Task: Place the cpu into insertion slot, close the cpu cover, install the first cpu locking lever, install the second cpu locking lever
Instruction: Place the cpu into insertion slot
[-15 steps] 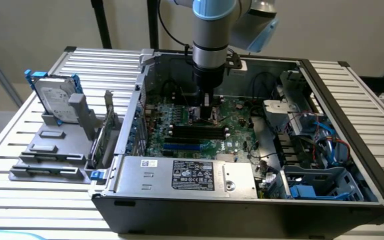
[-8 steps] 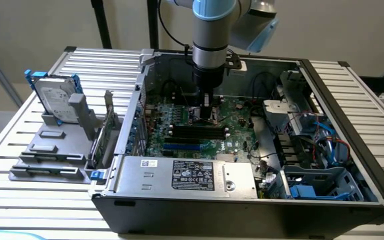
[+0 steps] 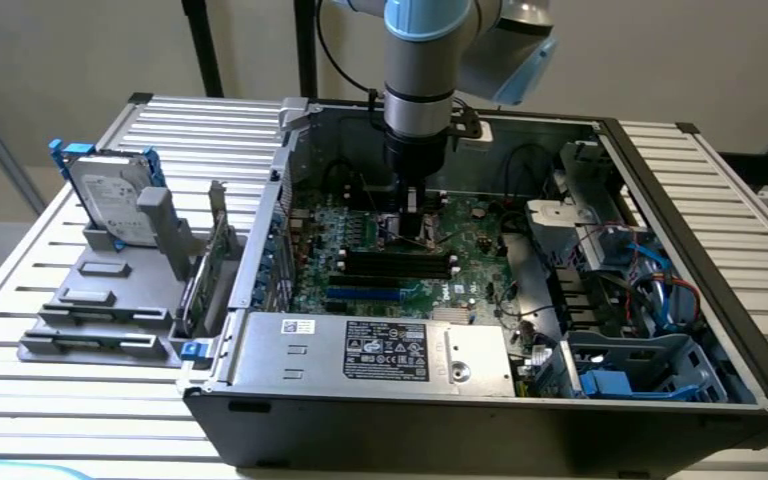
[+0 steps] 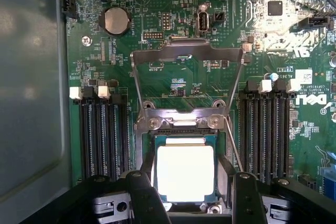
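The cpu (image 4: 185,174), a square chip with a bright silvery face, lies flat inside the insertion slot (image 4: 149,148) on the green motherboard (image 4: 294,35). My gripper (image 4: 191,200) hovers just over it, open, with one dark finger (image 4: 143,198) at the chip's edge and the other finger (image 4: 244,198) standing a little clear of it. The cpu cover (image 4: 186,56), a grey metal frame, is swung open and stands away from the socket on its hinge. A thin wire lever (image 4: 233,142) runs beside the socket. In the exterior view my gripper (image 3: 415,228) reaches down into the open computer case (image 3: 357,440).
Long black memory slots (image 4: 102,135) (image 4: 268,129) flank the socket on both sides. A coin battery (image 4: 116,20) sits on the board. In the exterior view, a hard drive (image 3: 111,200) and grey brackets (image 3: 97,315) lie at the left, a power supply (image 3: 371,350) in front, cables and a blue drive cage (image 3: 631,370) at the right.
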Robot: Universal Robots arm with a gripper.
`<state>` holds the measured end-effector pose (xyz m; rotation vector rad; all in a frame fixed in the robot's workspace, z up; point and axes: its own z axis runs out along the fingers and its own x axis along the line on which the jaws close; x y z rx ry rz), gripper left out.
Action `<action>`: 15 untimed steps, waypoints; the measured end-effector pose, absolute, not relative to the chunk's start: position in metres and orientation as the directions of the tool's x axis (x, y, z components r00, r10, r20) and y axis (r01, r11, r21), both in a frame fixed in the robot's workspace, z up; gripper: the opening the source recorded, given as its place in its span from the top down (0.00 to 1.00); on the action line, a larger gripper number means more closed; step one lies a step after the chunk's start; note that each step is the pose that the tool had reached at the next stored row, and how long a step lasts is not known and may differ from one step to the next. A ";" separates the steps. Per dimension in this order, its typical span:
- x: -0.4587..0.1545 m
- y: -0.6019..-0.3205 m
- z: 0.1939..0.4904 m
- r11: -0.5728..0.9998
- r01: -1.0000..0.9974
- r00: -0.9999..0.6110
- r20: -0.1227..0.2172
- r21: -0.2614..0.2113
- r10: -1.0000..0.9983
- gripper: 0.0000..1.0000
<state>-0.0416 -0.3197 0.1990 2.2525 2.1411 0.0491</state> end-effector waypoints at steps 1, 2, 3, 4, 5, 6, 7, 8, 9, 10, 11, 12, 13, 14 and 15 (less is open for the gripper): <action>-0.042 -0.320 0.199 -0.051 0.998 0.051 0.000 0.046 0.999 0.45; -0.042 -0.320 0.199 -0.051 0.998 0.051 0.000 0.046 0.999 0.45; -0.042 -0.320 0.199 -0.051 0.998 0.051 -0.001 0.046 0.999 0.45; -0.042 -0.320 0.198 -0.051 0.998 0.051 -0.001 0.046 0.999 0.45; -0.042 -0.320 0.198 -0.051 0.998 0.051 -0.001 0.046 0.999 0.45; -0.042 -0.320 0.198 -0.051 0.998 0.051 -0.001 0.046 0.999 0.45; -0.042 -0.319 0.198 -0.051 0.998 0.051 -0.001 0.046 0.999 0.45; -0.042 -0.319 0.198 -0.051 0.998 0.051 -0.001 0.046 0.999 0.45; -0.042 -0.319 0.197 -0.051 0.998 0.051 -0.001 0.046 0.999 0.45; -0.042 -0.319 0.197 -0.051 0.998 0.051 -0.001 0.046 0.999 0.45; -0.042 -0.319 0.197 -0.051 0.998 0.051 -0.001 0.046 0.999 0.45; -0.042 -0.319 0.197 -0.051 0.998 0.051 -0.001 0.046 0.999 0.45; -0.042 -0.319 0.197 -0.051 0.998 0.051 -0.001 0.046 0.999 0.45; -0.042 -0.319 0.196 -0.051 0.998 0.051 -0.001 0.046 0.999 0.45; -0.042 -0.319 0.196 -0.051 0.998 0.051 -0.001 0.046 0.999 0.45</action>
